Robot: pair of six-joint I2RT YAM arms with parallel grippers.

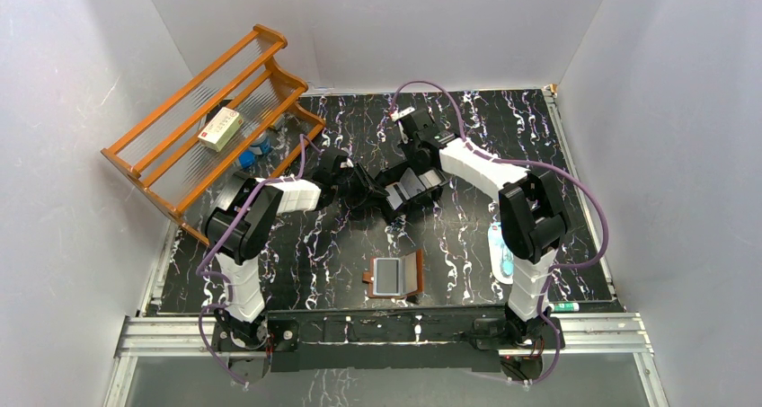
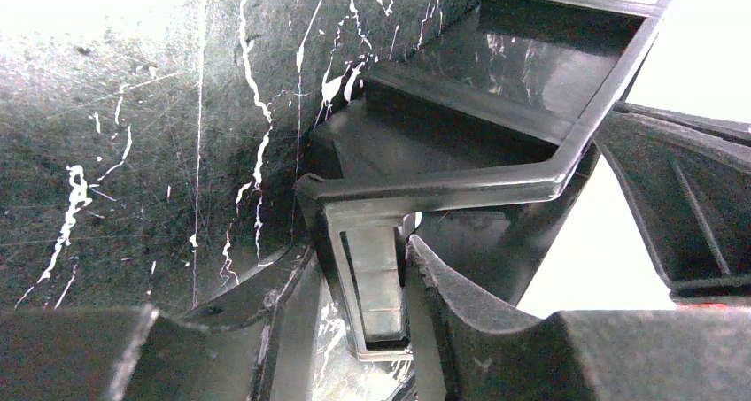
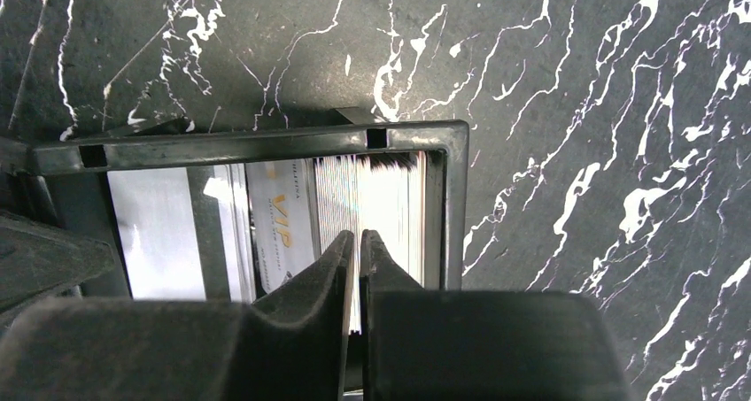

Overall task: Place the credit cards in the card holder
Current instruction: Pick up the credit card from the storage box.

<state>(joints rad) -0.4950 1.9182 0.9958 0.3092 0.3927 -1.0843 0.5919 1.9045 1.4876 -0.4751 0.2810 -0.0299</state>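
The brown card holder (image 1: pixel 417 273) lies open near the front edge, with a grey credit card (image 1: pixel 389 278) on its sleeve. Mid-table stands a black tray (image 1: pixel 422 185) holding an upright stack of credit cards (image 3: pixel 390 197), with a white VIP card (image 3: pixel 288 213) at the stack's left. My right gripper (image 3: pixel 357 235) reaches down over the stack, empty and just starting to open. My left gripper (image 2: pixel 376 273) is at the tray's (image 2: pixel 496 109) left end, shut on a part of its wall. In the top view the left gripper (image 1: pixel 371 196) and right gripper (image 1: pixel 414 175) flank the tray.
An orange-brown wooden rack (image 1: pixel 184 92) leans at the back left, with a white box (image 1: pixel 220 128) and a blue item (image 1: pixel 253 150) on it. A white-and-blue packet (image 1: pixel 500 250) lies beside the right arm. White walls surround the marbled black table (image 1: pixel 341 245).
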